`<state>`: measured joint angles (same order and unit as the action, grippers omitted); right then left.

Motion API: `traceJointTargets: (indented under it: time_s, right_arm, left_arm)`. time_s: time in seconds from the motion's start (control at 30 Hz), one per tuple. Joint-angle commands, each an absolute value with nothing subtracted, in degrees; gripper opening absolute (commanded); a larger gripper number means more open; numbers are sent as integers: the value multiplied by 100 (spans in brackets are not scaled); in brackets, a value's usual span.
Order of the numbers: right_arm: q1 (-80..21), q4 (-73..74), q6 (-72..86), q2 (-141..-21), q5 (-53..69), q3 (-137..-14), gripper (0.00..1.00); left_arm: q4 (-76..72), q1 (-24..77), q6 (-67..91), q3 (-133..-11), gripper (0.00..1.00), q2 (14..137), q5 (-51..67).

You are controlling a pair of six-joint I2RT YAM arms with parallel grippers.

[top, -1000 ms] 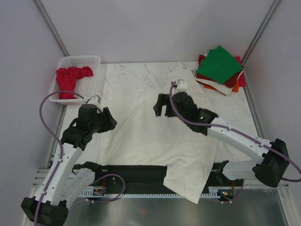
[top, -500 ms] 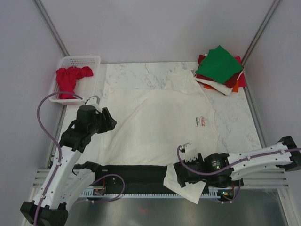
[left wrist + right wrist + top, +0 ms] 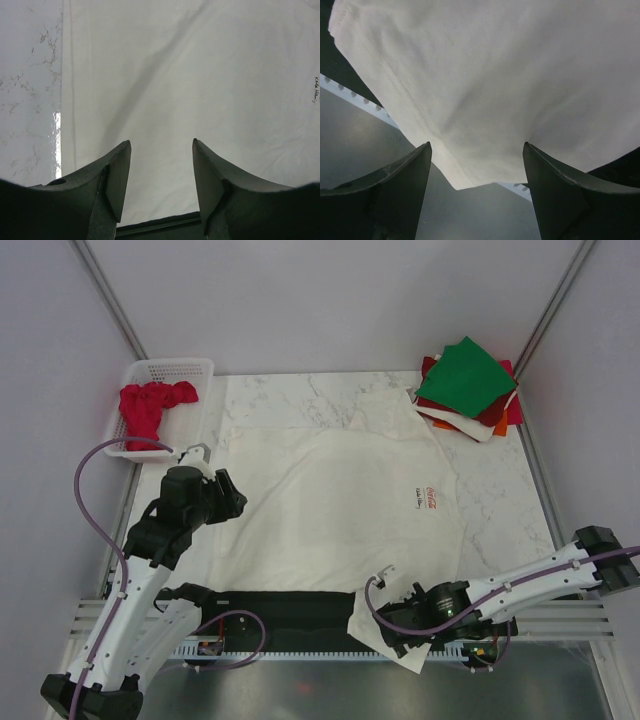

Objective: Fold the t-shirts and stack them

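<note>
At the cream-white t-shirt's (image 3: pixel 320 500) near right corner, which droops over the desk (image 3: pixel 500 495) edge, your right fingers (image 3: pixel 390 195) stand wide, straddling the hem. Your left fingers (image 3: pixel 112 185) hover parted above its left side, with marble showing beyond that edge.

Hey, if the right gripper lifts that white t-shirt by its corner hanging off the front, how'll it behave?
Probably floppy: the cream-white t-shirt has its corner drooping over the table edge, so it should sag from the right gripper. Likely light: thin cloth, soft creases. Mostly spread flat, so it may drag and bunch.
</note>
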<state>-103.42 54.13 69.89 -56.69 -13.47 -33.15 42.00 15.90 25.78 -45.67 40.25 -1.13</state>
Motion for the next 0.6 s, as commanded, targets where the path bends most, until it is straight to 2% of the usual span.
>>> traceJointTargets:
  time_s: [0.0,0.17,0.27,0.4,0.43,0.47,0.57]
  right_arm:
    - [-10424,4607,6672,-6099,-1327,-3278,82]
    - [-10468,4202,6741,-6389,-1178,-3077,81]
    - [-10494,3815,6855,-6451,-1038,-2796,74]
    - [-10547,3560,6970,-6495,-1037,-2567,51]
    - [-10538,3586,6970,-6547,-1055,-2566,39]
    - [-10538,3603,6961,-6565,-1063,-2584,33]
    - [-10556,3866,6900,-6618,-1230,-2759,25]
  left_arm:
    - [4210,1626,2725,-4641,59,3981,-255]
    - [4210,1635,2733,-4641,59,3964,-299]
    - [4219,1635,2733,-4641,59,3999,-308]
    - [4219,1635,2733,-4641,59,3990,-325]
    - [4219,1635,2742,-4641,59,3999,-343]
    - [4227,1635,2742,-4641,59,3999,-360]
    - [4254,1635,2777,-4641,59,4017,-422]
